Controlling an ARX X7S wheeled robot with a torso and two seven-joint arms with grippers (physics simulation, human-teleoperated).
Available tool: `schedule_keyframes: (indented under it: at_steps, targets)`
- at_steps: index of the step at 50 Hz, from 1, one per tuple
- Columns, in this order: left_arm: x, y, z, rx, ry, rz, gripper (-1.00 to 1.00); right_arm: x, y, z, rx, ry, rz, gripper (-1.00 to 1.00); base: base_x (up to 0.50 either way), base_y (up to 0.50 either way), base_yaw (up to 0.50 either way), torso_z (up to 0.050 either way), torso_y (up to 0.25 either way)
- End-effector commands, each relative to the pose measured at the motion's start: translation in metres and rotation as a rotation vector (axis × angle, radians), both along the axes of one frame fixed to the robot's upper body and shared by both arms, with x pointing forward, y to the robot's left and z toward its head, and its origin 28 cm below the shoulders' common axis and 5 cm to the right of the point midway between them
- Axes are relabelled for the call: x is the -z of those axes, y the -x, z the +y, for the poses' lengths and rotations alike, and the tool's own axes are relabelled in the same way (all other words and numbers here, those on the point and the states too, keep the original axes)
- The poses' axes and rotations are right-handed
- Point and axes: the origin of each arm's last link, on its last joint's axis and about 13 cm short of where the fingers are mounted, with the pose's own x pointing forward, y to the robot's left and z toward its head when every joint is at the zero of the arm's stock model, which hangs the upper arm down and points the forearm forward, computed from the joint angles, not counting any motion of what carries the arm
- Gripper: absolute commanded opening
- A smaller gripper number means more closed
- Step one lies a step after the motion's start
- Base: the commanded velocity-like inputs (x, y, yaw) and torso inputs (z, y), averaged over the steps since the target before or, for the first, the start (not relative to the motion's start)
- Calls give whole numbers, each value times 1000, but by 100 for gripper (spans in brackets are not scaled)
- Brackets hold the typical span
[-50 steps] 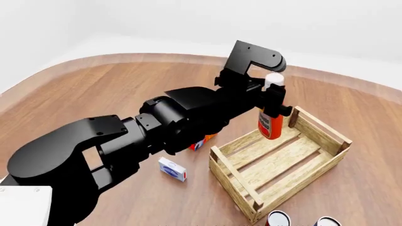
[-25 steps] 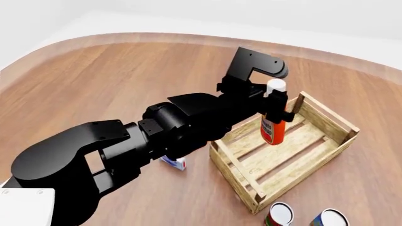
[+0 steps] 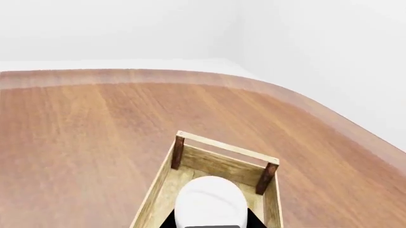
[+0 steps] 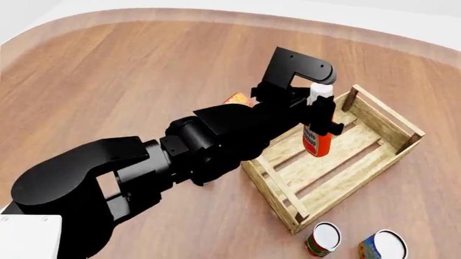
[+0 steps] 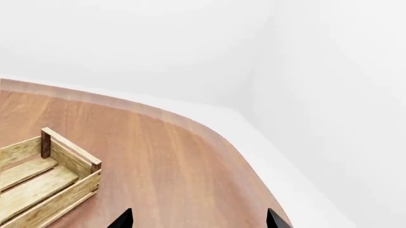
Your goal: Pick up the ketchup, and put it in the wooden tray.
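The ketchup [image 4: 318, 137] is held upright over the wooden tray [image 4: 392, 164], above the slats toward the tray's far end at about 12 o'clock from its centre; whether its base touches the slats cannot be told. It is clamped near the neck, just under the white cap, by the left gripper [image 4: 322, 114], whose jaws are closed on it. In the left wrist view only the white cap [image 3: 209, 203] shows, with the tray's far wall [image 3: 222, 164] just beyond it.

As a plastic squeeze bottle it is judged light and somewhat yielding, with a smooth body that could slip; a hold high on the stiffer shoulder seems sound. The tray walls are low, and open floor is seen inside at 6 o'clock of the bottle.

Two cans [image 4: 322, 240] stand outside the near corner, well apart from the bottle. The right gripper [image 5: 198, 219] shows only two tips spread apart, holding nothing.
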Motion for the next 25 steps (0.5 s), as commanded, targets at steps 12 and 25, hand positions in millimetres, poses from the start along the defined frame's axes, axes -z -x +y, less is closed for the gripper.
schedule_keyframes:
  at_steps: [12,25]
  targets:
    - [-2,0,-2,-18,40,-70,-100,0,0,0,13,-11,7,100,-1,0,0,0,-95]
    - [5,1,-2,-19,38,-82,-100,0,0,0,28,-21,14,100,0,0,0,0,0]
